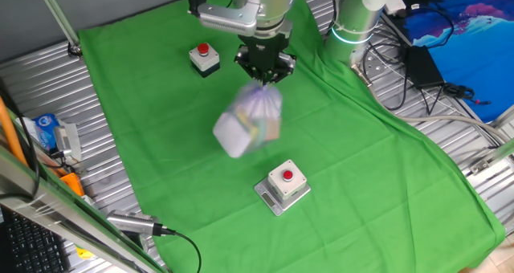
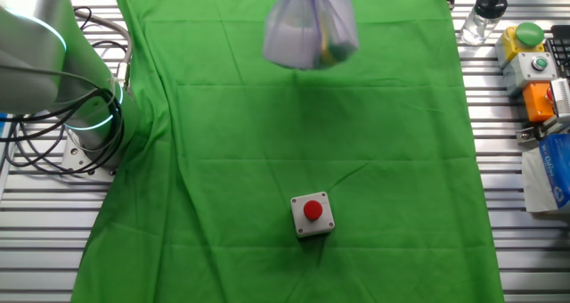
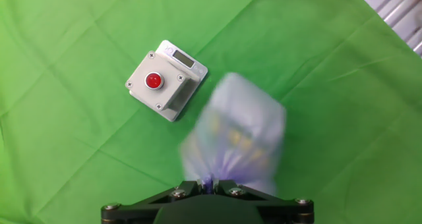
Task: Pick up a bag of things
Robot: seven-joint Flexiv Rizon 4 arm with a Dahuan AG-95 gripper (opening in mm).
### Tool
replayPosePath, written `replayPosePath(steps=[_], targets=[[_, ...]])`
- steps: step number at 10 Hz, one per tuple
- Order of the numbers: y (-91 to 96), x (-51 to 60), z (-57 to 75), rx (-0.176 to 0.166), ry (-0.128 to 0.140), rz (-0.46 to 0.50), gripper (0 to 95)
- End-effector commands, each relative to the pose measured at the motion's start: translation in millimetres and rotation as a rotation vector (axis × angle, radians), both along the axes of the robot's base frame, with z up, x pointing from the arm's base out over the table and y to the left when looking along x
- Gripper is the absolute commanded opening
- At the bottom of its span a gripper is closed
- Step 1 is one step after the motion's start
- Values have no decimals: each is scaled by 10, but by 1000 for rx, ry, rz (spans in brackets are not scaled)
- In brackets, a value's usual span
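The bag of things (image 1: 247, 122) is a lumpy clear plastic bag with a white block, yellow-green and purple bits inside. It hangs in the air above the green cloth, blurred by motion. My gripper (image 1: 263, 74) is shut on its knotted top. In the other fixed view the bag (image 2: 311, 31) hangs at the top edge and the gripper is out of frame. In the hand view the bag (image 3: 236, 135) hangs below my gripper (image 3: 210, 182), with the purple knot pinched between the closed jaws.
A green cloth (image 1: 161, 144) covers the table. One grey red-button box (image 1: 283, 185) stands below the bag, another (image 1: 204, 57) at the back left. Cables and the arm's base (image 1: 353, 24) are at the right. Tools lie at the table's side (image 2: 534, 62).
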State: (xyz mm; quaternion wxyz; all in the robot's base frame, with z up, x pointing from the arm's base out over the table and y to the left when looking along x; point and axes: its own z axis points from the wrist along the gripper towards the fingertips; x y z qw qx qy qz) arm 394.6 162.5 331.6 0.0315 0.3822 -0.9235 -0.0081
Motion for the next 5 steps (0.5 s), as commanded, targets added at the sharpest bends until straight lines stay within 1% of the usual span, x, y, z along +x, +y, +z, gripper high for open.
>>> replayPosePath(steps=[1, 3, 4, 5], targets=[[-1, -3, 2, -7, -10, -16, 0], [-1, -3, 2, -5, -26, -27, 0], [-1, -3, 2, -6, -39, -38, 0], [-1, -3, 2, -1, -48, -42, 0]])
